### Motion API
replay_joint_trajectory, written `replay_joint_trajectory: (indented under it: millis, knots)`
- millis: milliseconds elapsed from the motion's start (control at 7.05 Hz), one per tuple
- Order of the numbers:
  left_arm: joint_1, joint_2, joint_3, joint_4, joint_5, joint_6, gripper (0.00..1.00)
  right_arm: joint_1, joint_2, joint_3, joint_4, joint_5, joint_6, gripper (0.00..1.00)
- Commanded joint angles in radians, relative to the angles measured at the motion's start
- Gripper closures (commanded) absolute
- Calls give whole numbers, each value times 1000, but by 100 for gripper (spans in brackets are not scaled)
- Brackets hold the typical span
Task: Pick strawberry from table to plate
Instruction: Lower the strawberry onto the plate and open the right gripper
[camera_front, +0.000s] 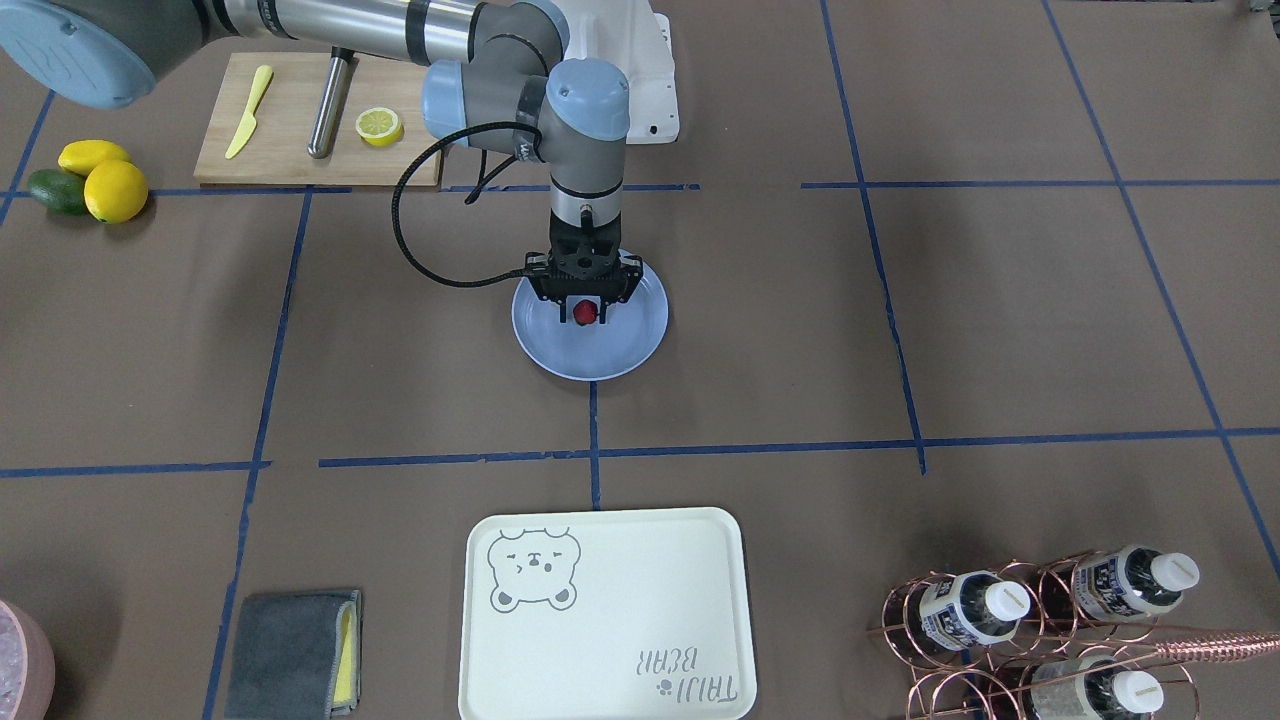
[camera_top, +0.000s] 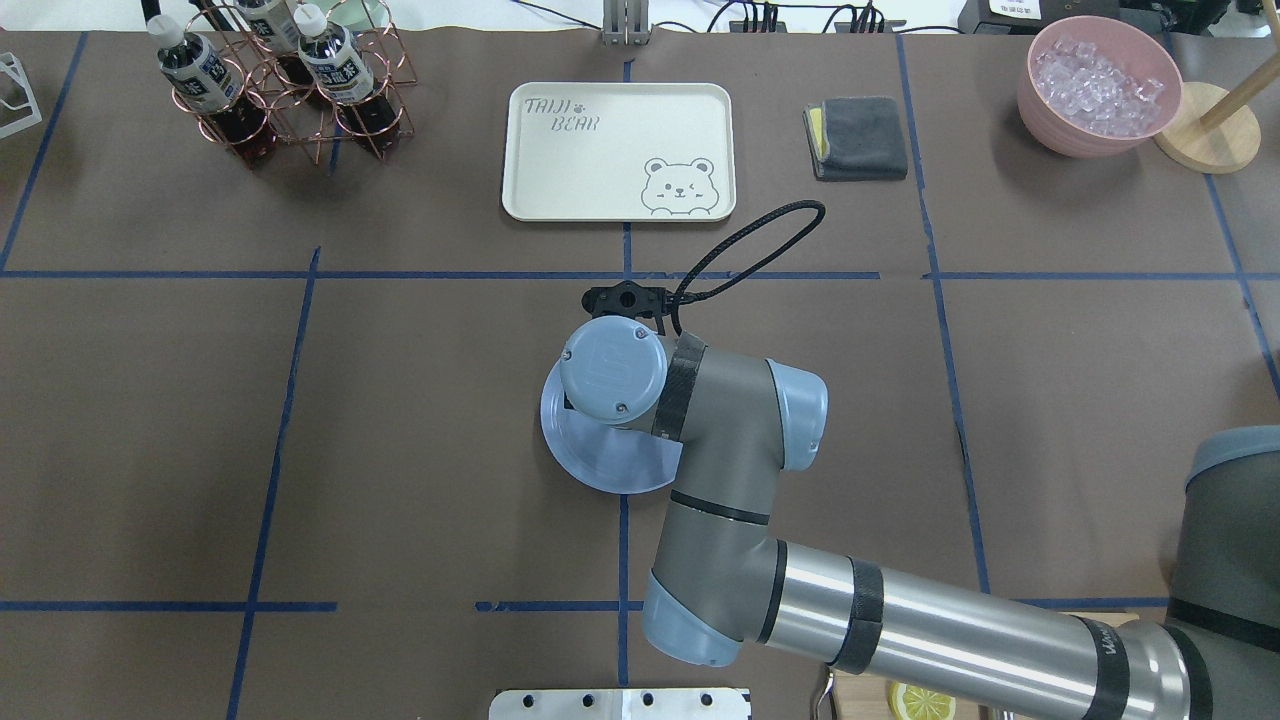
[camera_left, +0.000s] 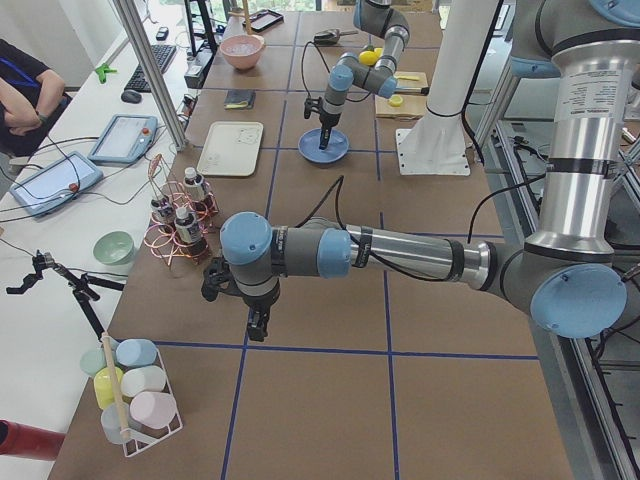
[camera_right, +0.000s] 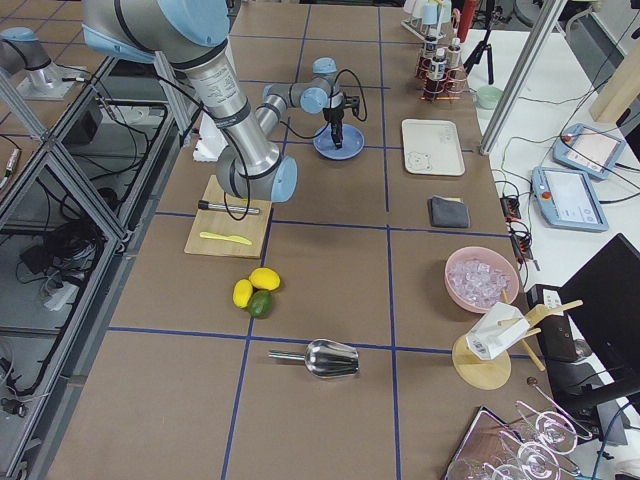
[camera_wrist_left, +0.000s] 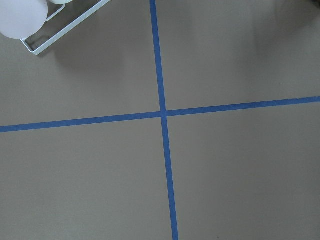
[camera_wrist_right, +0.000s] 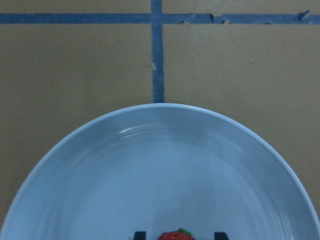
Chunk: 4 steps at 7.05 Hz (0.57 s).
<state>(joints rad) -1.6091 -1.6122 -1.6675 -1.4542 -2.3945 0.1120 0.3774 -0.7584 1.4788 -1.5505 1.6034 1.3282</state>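
Strawberry (camera_wrist_right: 175, 235): sat low in the middle of the right wrist view, red with a bit of green on top, inside the plate's outline; in the front-facing view it showed just above centre of the frame, between the fingertips.
Plate (camera_front: 622, 342): light blue and round, lay flat at the middle of the front-facing frame, on a blue tape line.
Right claw (camera_front: 587, 310): pointed straight down over the far half of the plate, one fingertip on each side of the berry; a thin gap showed on both sides in the wrist view, so it stood slack around the berry.
Left claw (camera_left: 257, 326): hung over bare brown paper in the lower left-centre of the left side view, well apart from the plate; whether spread or pressed together, I could not tell.
Surface (camera_front: 1000, 320): brown paper crossed by blue tape lines.
Cutting board (camera_front: 290, 150): upper left of the front-facing frame, carrying a lemon half (camera_front: 380, 126) and a yellow knife (camera_front: 248, 112).
Bear tray (camera_front: 610, 620): bottom centre of that frame.
Bottle rack (camera_front: 1040, 630): lower right.
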Motion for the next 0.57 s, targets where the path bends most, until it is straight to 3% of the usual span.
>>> replay_joint_trajectory:
  millis: [0,142,426]
  knots:
    - [0,0,0,0,0,0,0,6,11,24,-2,7,-4,0]
    - [0,0,0,0,0,0,0,38,10,58,-8,22,-9,0]
    - [0,2,2,0,2,0,0,186,-40,153,-52,166,-128,0]
